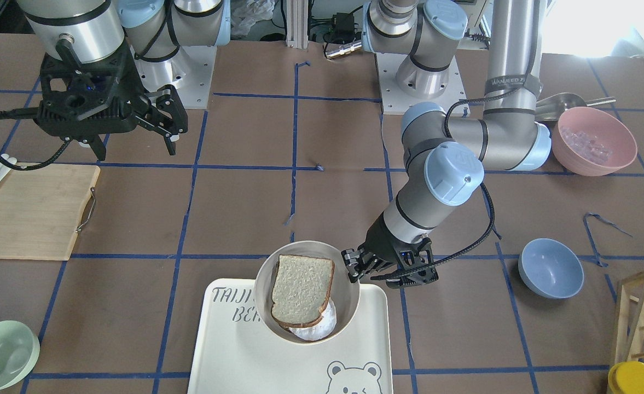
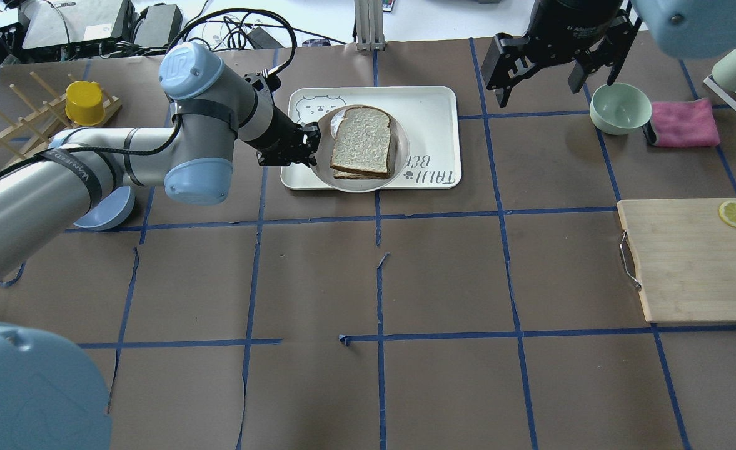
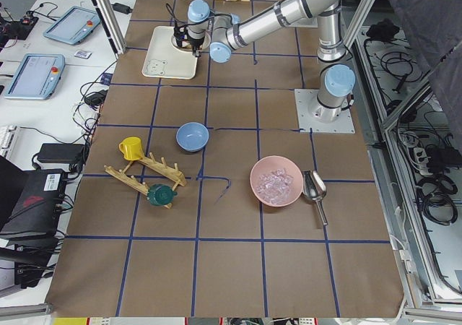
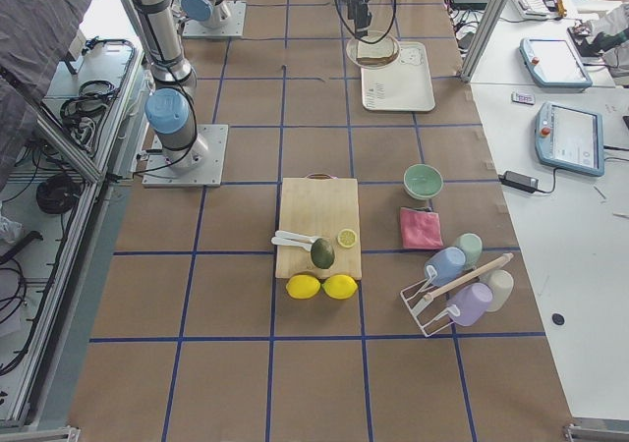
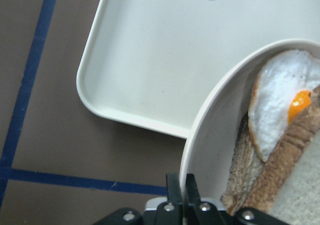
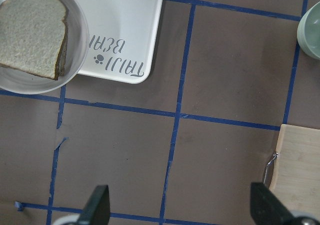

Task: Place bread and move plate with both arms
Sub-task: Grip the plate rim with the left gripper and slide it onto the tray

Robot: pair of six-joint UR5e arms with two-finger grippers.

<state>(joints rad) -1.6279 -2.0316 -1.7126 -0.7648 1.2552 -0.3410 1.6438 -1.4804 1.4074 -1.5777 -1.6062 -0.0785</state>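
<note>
The cream-white plate (image 2: 325, 172) sits over the white tray's edge nearest the robot. On it the bread (image 2: 362, 140), pale with a dark crust, lies on a second slice and a fried egg (image 5: 280, 105). My left gripper (image 2: 310, 142) is shut on the plate's rim (image 5: 210, 115) on the left side; it also shows in the front view (image 1: 353, 266). Bread (image 1: 302, 290) and plate (image 1: 348, 306) show there too. My right gripper (image 2: 539, 90) is open and empty, high above the table to the right; its view shows plate (image 6: 75, 45) and bread (image 6: 32, 32).
The "TAIJI BEAR" tray (image 2: 430, 106) lies under the plate. A pale green bowl (image 2: 620, 107) and a pink cloth (image 2: 683, 123) are at the far right. A wooden cutting board (image 2: 686, 262) is at the right, a blue bowl (image 2: 102, 212) under the left arm.
</note>
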